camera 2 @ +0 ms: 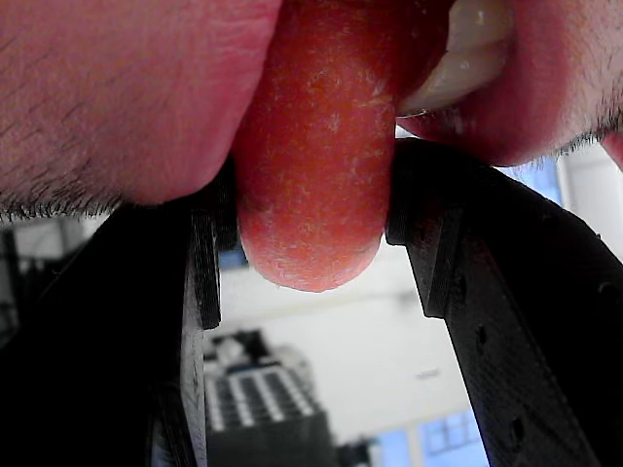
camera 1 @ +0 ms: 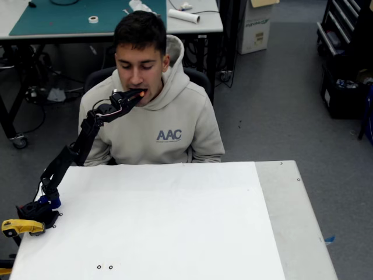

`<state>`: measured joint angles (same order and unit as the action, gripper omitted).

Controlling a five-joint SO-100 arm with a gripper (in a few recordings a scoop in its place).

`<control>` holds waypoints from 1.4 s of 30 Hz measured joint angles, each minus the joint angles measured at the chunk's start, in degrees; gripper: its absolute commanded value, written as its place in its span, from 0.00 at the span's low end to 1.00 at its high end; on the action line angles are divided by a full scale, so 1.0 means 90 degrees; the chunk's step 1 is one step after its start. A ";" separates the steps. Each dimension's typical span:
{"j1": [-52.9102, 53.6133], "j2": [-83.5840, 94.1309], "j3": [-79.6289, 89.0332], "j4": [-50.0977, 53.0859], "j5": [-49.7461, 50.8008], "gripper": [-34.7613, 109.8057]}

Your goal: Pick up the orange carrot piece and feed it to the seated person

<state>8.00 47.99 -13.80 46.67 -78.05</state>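
- In the fixed view we see the black arm [camera 1: 70, 157] rise from its base at the table's [camera 1: 175, 221] eight o'clock corner and reach toward one o'clock, up to the seated person [camera 1: 154, 116].
- The gripper [camera 1: 137, 93] is at the person's mouth, with the orange carrot piece [camera 1: 141, 93] showing as a small orange spot at its tip.
- In the wrist view we see the carrot piece [camera 2: 311, 185] clamped between the two black fingers [camera 2: 200, 263], one at its nine o'clock side and one at its three o'clock side, both pressed against it.
- Its twelve o'clock end sits between the person's lips, teeth touching it at two o'clock; its rounded six o'clock end hangs free between the fingers.
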 measured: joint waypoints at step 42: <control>0.2451 -0.0010 0.0000 -0.0039 -0.0674 0.22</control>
<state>30.06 47.90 -13.80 46.32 -84.11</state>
